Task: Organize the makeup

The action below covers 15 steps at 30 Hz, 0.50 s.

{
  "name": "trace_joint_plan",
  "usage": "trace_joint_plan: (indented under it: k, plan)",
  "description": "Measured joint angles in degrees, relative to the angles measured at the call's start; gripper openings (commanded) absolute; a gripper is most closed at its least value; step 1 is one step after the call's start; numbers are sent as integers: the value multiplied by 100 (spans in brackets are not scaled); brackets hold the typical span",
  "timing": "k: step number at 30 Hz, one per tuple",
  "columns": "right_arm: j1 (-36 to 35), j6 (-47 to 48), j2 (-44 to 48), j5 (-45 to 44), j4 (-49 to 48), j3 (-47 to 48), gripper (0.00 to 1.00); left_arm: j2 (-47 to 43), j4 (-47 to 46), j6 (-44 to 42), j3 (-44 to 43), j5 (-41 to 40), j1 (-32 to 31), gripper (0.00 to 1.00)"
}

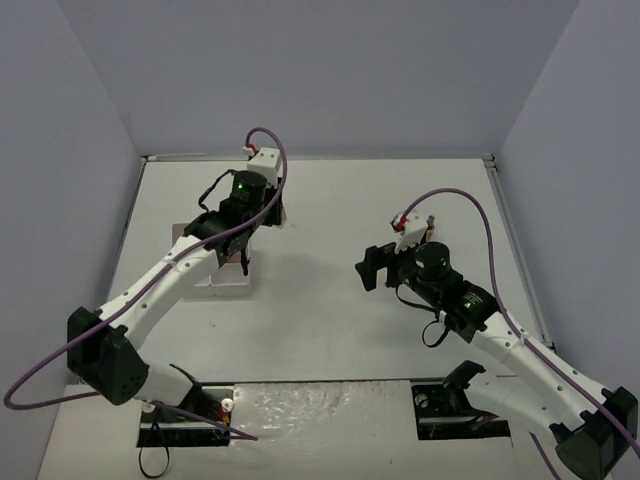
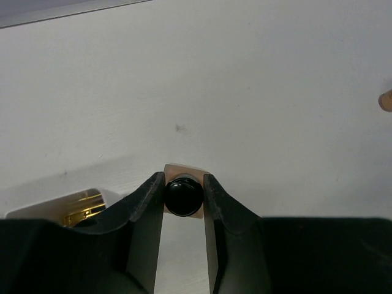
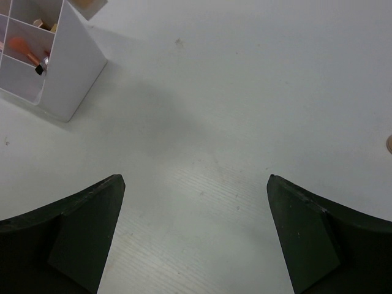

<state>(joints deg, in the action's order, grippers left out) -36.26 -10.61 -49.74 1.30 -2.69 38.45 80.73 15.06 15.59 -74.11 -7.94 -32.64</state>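
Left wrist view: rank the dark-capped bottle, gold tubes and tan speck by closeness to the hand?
1. Dark-capped bottle, held in the left hand.
2. Gold tubes, lower left, in the white box.
3. Tan speck, far right edge.

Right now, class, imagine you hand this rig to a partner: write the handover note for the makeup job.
Left gripper: shut on a tan bottle with a dark cap, next to the white organizer.
Right gripper: open, empty, over the table.
Done: a peach-tipped stick and a gold-trimmed item sit in compartments.
Left: place the bottle; a tan item at the view's edge lies outside.
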Motion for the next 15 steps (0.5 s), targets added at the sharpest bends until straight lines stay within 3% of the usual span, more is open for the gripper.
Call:
trace_joint_plan:
  k: [8,15]
  plan:
    - [29,-2,-202,50,-139,-121,99,-1502,577,677,1256,-738,109,0]
    - [29,-3,-368,152,-295,-125,99,-2205,726,923,2092,-1034,364,0]
